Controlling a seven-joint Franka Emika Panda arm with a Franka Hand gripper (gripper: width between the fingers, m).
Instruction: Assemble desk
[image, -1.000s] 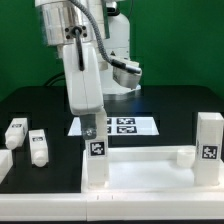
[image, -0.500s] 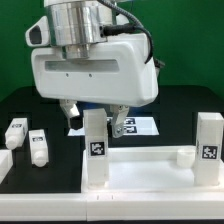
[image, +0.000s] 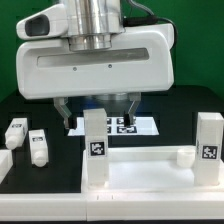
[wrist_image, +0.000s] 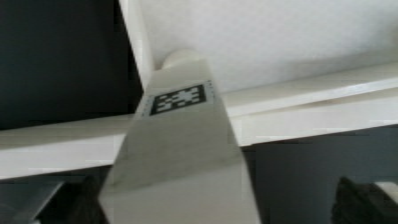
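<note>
Smooth white plastic desk top (image: 140, 172), tray-shaped, square leg (image: 95, 160) upright at the exterior view's left, gripper (image: 95, 115) wide open around its top, holding nothing.

Bright even light, washed-out glare on the desk (image: 140, 178), soft blurry wrist close-up.

This looks like a robot lab. A big white robot arm (image: 95, 55) hangs over a black tabletop (image: 40, 108). A plain green wall (image: 200, 60) stands behind, at twelve o'clock in the exterior view. A marker board (image: 148, 126) lies near the middle. Little black-and-white tags (image: 96, 150) sit on white blocks (image: 38, 148), like those at nine o'clock.
</note>
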